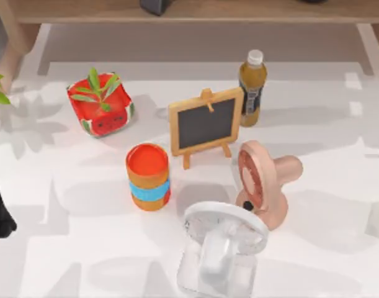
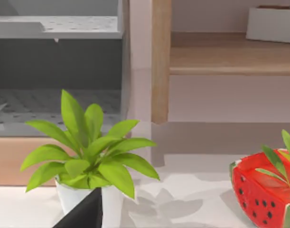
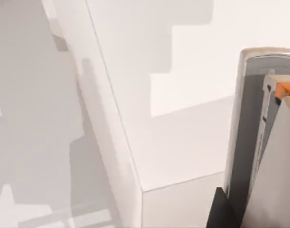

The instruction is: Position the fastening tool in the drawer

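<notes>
The fastening tool point(image 3: 258, 142), a slim white and grey bar with an orange tip, hangs close to the right wrist camera, beyond the table's corner edge point(image 3: 135, 180). My right gripper point(image 3: 251, 211) is shut on it, with one dark finger point(image 3: 220, 211) beside it. The drawer point(image 2: 54, 104), grey inside with a tan front point(image 2: 12, 161), stands open in the left wrist view beside a wooden post point(image 2: 161, 61). My left arm point(image 1: 0, 211) is parked at the table's left edge, and a dark part of its gripper point(image 2: 83, 213) shows low in its wrist view.
On the table stand a watermelon planter point(image 1: 101, 102), a chalkboard easel point(image 1: 206, 124), a bottle point(image 1: 252, 87), an orange cup point(image 1: 148, 177), a pink fan point(image 1: 263, 180) and a white fan point(image 1: 223, 248). A leafy plant in a white pot point(image 2: 88, 152) stands before the drawer.
</notes>
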